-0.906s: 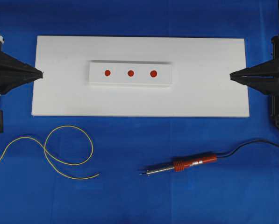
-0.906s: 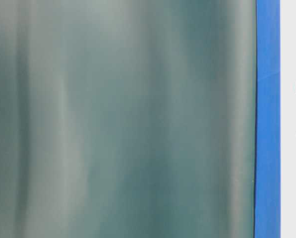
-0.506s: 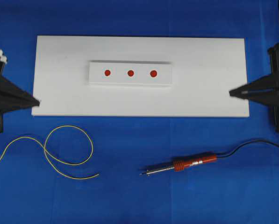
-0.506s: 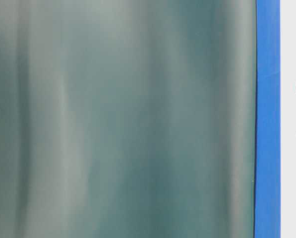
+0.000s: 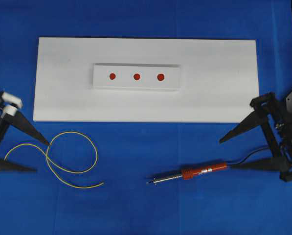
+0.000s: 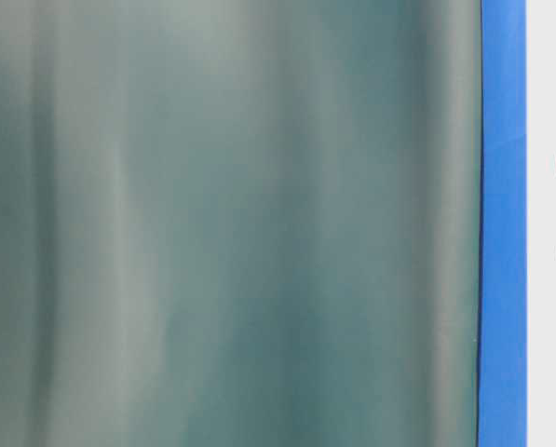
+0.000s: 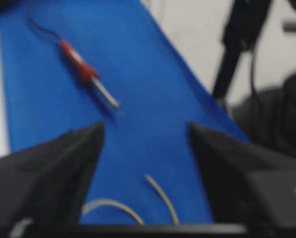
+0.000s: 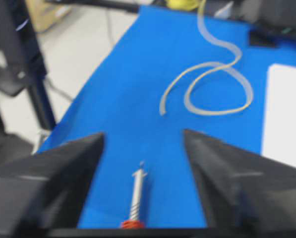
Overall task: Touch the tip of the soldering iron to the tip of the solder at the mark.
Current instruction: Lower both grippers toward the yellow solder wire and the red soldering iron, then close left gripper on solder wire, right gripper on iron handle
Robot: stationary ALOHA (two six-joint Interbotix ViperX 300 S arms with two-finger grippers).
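Solder (image 5: 62, 164): thin yellow wire, loosely looped, lying flat on the blue cloth (image 5: 136, 210) at near left; free tip pointing right toward the middle. Untouched.

Soldering iron (image 5: 192, 173): red-orange handle, silver shaft, tip pointing left; lying flat at near right, black cord (image 5: 263, 149) trailing off to the right. Untouched. Tip well apart from the solder's tip.

White board (image 5: 62, 103): far of both items, carrying a raised white block (image 5: 101, 83) with three red marks (image 5: 136, 76) in a row. Nothing on it yet.

Left gripper (image 5: 40, 155): released, jaws spread wide, empty; sits at the left edge with the solder's loop between and just ahead of its fingertips, as the left wrist view confirms.

Right gripper (image 5: 226, 153): released, jaws spread wide, empty; sits at the right edge, the iron's handle end and cord just ahead of it. The right wrist view shows the shaft centred between the jaws.

Step in hand, as judged: approach for two pickups. Advice for doing it well:
- Left: close on the wire not far behind its free tip, so the limp end droops little and can be aimed at a mark.
- Right: take the ribbed handle, not the shaft or cord; keep the jaws square across it to prevent rolling.
- Lift both clear of the cloth before crossing to the block.

Table-level view: blurred grey-green surface; shows nothing useful but the marks.
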